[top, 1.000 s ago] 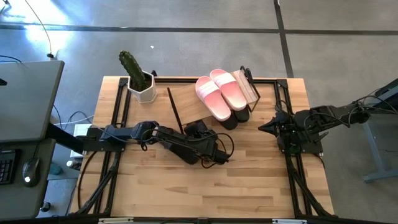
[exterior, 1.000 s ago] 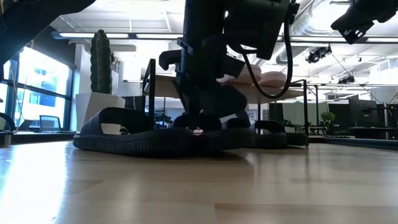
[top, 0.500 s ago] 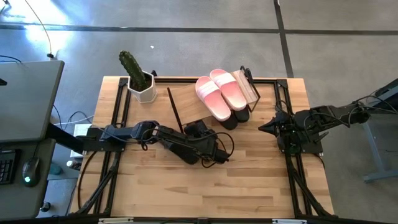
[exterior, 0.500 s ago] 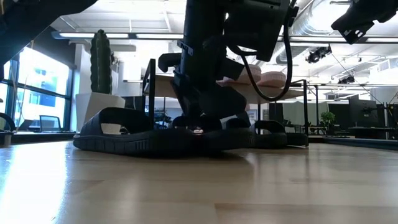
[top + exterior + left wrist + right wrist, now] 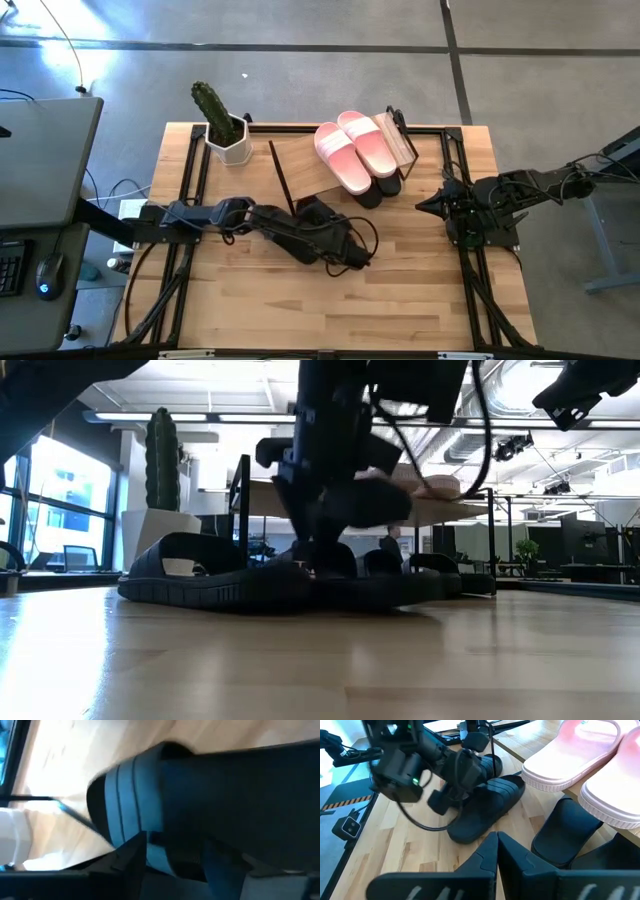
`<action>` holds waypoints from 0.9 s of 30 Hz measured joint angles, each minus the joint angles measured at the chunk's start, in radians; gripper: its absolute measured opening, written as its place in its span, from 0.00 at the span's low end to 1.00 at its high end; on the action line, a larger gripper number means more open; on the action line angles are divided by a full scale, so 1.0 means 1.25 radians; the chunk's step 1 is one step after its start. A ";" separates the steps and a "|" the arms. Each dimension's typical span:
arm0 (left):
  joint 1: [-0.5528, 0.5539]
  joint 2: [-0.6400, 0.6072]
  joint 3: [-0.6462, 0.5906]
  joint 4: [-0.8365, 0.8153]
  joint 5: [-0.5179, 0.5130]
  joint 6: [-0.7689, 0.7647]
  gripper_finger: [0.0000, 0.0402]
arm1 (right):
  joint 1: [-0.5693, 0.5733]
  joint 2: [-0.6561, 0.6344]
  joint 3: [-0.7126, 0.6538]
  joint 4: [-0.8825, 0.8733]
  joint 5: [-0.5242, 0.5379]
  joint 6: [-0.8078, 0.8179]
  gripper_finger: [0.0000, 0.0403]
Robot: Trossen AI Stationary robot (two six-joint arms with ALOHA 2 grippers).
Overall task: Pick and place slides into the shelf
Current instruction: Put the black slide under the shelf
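So the left tool (image 5: 338, 243) sat mid-frame in the overhead shot, just above the loose pair of black slides (image 5: 318, 215) lying on the counter (image 5: 400, 300) just below the shelf (image 5: 310, 165). From the wrist cam, its fingers were open over one black slide (image 5: 200, 795), but honestly I couldn't tell how they sat relative to the strap. In the right wrist cam that slide (image 5: 485, 810) lay flat on the wood with the arm over it.

The pink slides (image 5: 355, 150) were already on top of the shelf, upper middle of the overhead shot, and another black pair (image 5: 378, 188) poked out underneath them, heels toward the lower right.

The right tool (image 5: 430, 204) was parked at the right of the frame, near the counter's edge, fingers pressed together in its own cam.

My take on doing this bit well: get a firm bite across the strap before lifting, since a floppy slide will probably swing. Lift it clear of its partner, then feed it in low and level beside the tucked black pair, keeping off the thin black frame.
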 joint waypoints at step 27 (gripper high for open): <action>-0.050 -0.096 0.052 0.000 -0.001 0.013 0.46 | 0.000 0.001 0.000 0.000 0.000 -0.002 0.00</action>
